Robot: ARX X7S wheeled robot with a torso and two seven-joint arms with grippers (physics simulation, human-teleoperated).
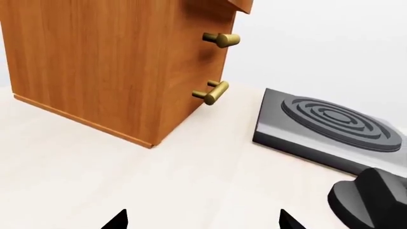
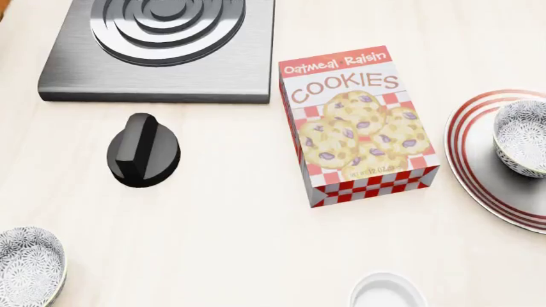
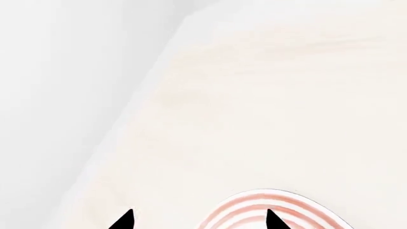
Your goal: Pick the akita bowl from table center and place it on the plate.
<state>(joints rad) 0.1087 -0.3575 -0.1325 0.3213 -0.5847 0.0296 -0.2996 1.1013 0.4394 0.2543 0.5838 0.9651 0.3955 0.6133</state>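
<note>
The akita bowl, white with fine grey speckles, stands upright on the plate, a wide white plate with red rings at the table's right edge. Neither gripper shows in the head view. In the right wrist view my right gripper is open with only bare table and the plate's ringed rim between its tips; the bowl is out of that view. My left gripper is open over bare tabletop, holding nothing.
A second speckled bowl sits at the front left, and a plain white cup at the front. A cookie box lies mid-table beside a black knob and a burner plate. A wooden cabinet stands near the left arm. The table edge runs beyond the plate.
</note>
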